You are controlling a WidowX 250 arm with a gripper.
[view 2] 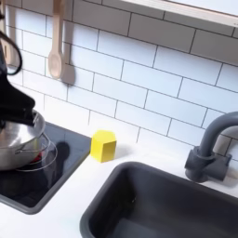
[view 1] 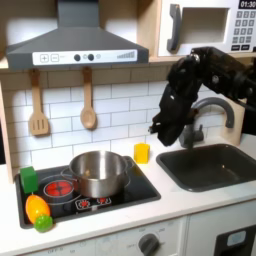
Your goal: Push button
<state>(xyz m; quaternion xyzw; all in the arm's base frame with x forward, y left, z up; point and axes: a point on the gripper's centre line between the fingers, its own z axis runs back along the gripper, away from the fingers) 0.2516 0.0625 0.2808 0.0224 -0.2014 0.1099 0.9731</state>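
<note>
Currently the arm (view 1: 205, 85) comes in from the first exterior view's right, bent down over the surface (view 1: 190, 200). Gripper (view 1: 155, 128) hangs just above and right of the yellow block (view 1: 142, 152), between stove and sink (view 1: 215, 165). Can't tell the jaw gap, it's all black on black.

Buttons: red ones (view 1: 92, 203) sit on the near edge of the stove (view 1: 140, 185), in front of the pot (view 1: 98, 172). Gripper is well apart from them. A row of knobs (view 1: 78, 58) sits on the hood (view 1: 75, 40) up top, and a keypad (view 1: 243, 30) on the microwave at far right.

Other items in the first exterior view: green block (view 1: 29, 178) at the stove's left, an orange and green toy (view 1: 39, 212) near left, spatula (view 1: 38, 105) and wooden spoon (view 1: 88, 100) hanging on the tile wall.

In the second exterior view: block (view 2: 103, 146) stands on the surface between stove and sink (view 2: 121, 191), faucet (view 2: 209, 149) right, pot (view 2: 19, 139) left, spoon (view 2: 55, 51) on the wall.
</note>
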